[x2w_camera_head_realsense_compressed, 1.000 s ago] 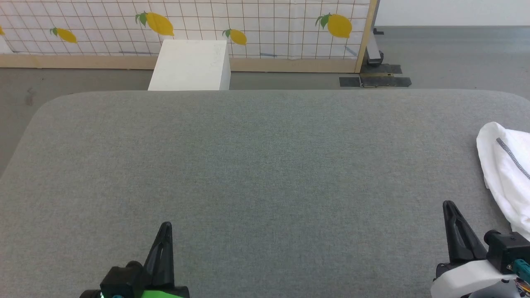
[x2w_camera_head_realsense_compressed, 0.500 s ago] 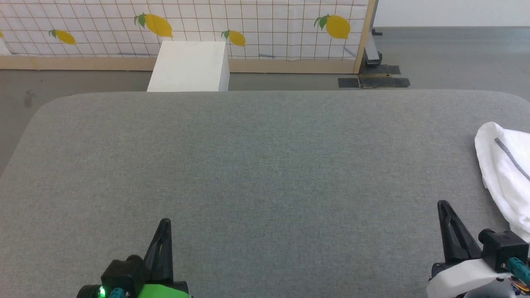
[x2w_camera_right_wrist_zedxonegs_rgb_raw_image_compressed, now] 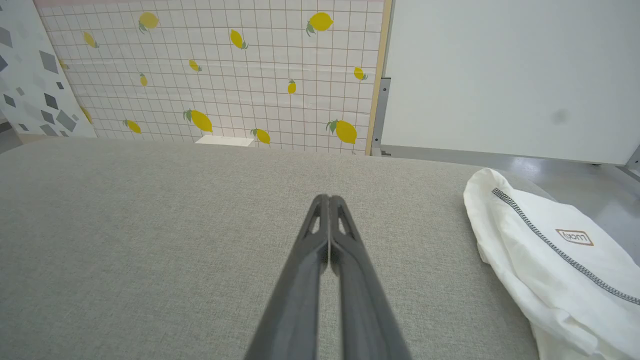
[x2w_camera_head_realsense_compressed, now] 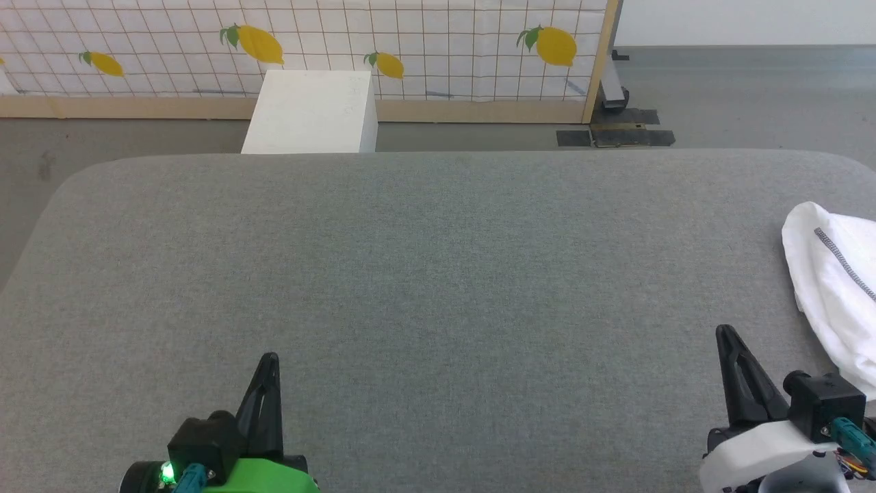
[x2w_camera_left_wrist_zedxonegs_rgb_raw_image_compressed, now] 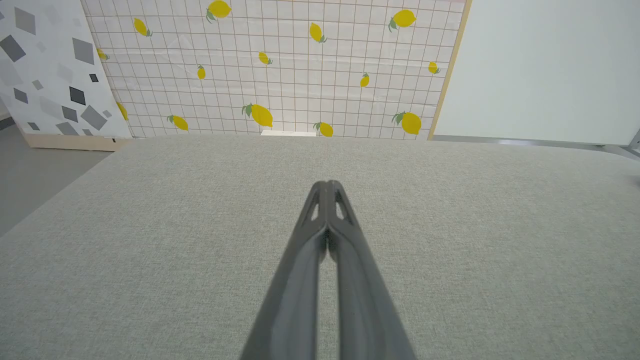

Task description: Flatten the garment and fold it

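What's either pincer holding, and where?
Nothing. Left pincer and right pincer are shut, empty, over the grey fabric table; white thin-fabric shirt lies untouched.

Grey padded table (x2w_camera_head_realsense_compressed: 438,274) — white box (x2w_camera_head_realsense_compressed: 311,113) beyond, lemon-print screen (x2w_camera_head_realsense_compressed: 445,41) behind.

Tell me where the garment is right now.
In the head view the garment lies bunched at the right edge of the grey table, just right of the right claw.
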`<state>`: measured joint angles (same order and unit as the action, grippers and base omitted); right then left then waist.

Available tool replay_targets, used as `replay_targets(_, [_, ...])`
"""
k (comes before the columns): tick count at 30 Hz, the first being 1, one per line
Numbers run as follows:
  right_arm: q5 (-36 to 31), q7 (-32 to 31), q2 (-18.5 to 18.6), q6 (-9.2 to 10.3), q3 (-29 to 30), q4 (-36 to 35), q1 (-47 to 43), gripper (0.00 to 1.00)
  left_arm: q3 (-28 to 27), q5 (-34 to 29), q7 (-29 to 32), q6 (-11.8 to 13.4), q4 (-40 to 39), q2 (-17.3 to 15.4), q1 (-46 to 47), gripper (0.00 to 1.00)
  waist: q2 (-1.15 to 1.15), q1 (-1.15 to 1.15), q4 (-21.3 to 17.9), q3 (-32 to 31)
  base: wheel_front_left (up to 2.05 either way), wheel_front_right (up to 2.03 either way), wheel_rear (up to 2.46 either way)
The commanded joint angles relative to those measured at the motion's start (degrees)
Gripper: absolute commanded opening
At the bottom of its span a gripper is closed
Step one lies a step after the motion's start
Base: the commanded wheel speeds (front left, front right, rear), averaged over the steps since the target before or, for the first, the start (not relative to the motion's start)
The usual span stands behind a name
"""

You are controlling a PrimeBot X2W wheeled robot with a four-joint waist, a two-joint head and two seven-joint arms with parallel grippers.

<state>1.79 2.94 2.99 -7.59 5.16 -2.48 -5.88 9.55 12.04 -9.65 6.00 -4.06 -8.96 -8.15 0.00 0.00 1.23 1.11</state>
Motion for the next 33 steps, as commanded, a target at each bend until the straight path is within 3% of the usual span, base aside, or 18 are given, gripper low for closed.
replay_targets(1, [-0.41,-0.27,-0.04,0.03,-0.33,0.22,0.92,0.00,-0.58,-0.79,0.30,-0.64,0.37,0.45,1.19,0.00,0.00,0.00,-0.02,-0.02,0.00,0.00,0.00])
replay_targets(33, [-0.94,-1.29,-0.07,0.06,-2.17,1.08,2.81,0.00,-4.00,-5.08,3.87,-2.69,1.78,2.60,3.85,0.00,0.00,0.00,-0.48,-0.43,0.00,0.00,0.00])
